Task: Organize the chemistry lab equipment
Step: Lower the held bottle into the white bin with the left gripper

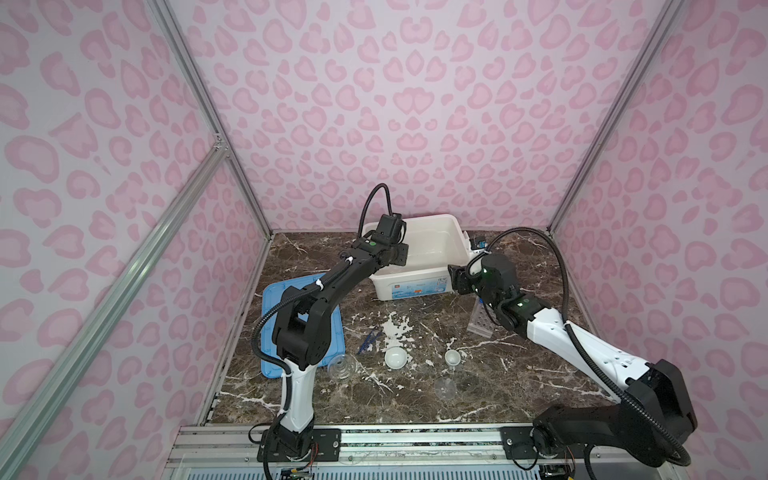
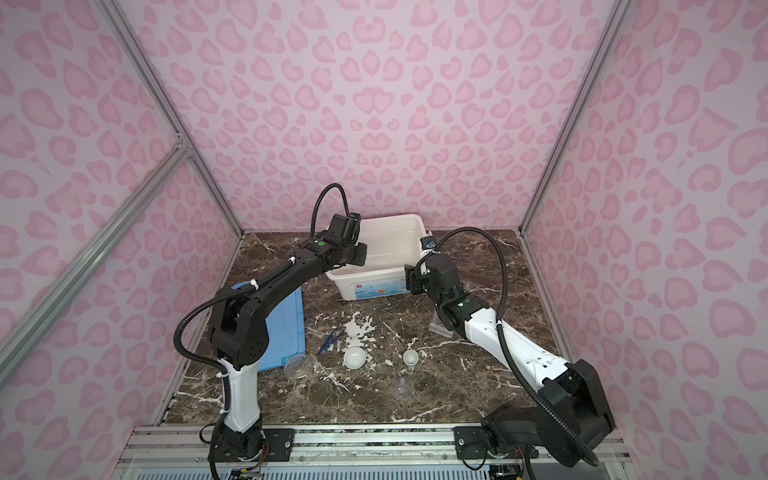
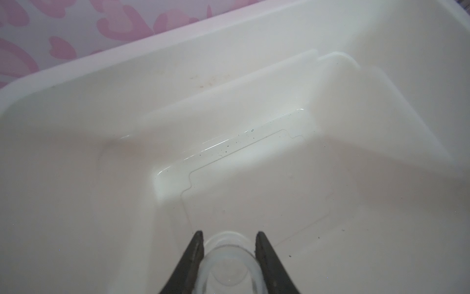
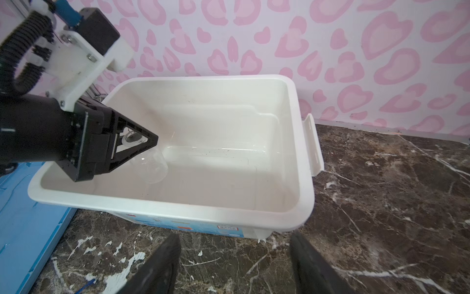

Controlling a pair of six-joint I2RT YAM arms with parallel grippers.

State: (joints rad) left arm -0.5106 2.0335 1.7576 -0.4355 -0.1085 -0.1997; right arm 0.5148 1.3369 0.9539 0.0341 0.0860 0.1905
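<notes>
My left gripper [image 3: 229,235] is shut on a small clear glass flask [image 3: 229,267], holding it tilted inside the white bin [image 4: 178,203]; the right wrist view shows that flask [image 4: 152,165] just below the rim. My right gripper [image 4: 235,243] stands open over bare table in front of the bin, nothing between its fingers. On the table, in both top views, lie dark blue tweezers [image 1: 370,338], a white bowl [image 1: 395,357], a smaller white bowl [image 1: 451,356], two clear glass vessels [image 1: 342,366] [image 1: 446,387], and a clear holed rack [image 1: 482,322] partly under the right arm.
The flat blue lid [image 1: 270,307] lies at the left, partly hidden by the left arm. The white bin [image 1: 432,224] stands at the back centre near the wall. Pink patterned walls close in three sides of the dark marble table [image 1: 540,270].
</notes>
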